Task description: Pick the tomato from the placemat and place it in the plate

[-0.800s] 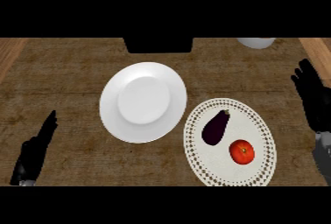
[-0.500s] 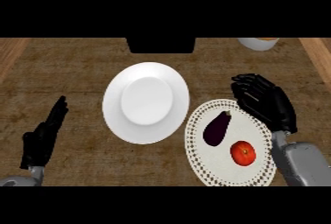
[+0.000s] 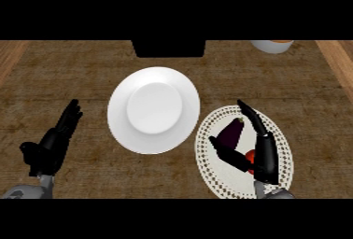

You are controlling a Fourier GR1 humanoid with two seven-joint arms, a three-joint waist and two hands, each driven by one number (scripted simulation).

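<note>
A: Right hand (image 3: 260, 154) sits over the placemat (image 3: 214, 179), lower right of frame, fingers (image 3: 248, 114) straight and thumb spread, holding nothing. The tomato (image 3: 251, 157) peeks out red between thumb and palm, on the mat.

B: Risk here?

A: The eggplant (image 3: 231, 133) lies just beside the tomato, up-left of it. Close the fingers carelessly and they could catch it, or nudge the tomato so it rolls off the mat. I can't quite tell whether the palm touches the tomato yet.

B: Room to move?

A: Good. The plate (image 3: 153, 109) is at centre, its rim near the mat's, a short carry up-left over the mat and past the eggplant. Left hand (image 3: 52, 144) rests open, lower left, well clear.
</note>
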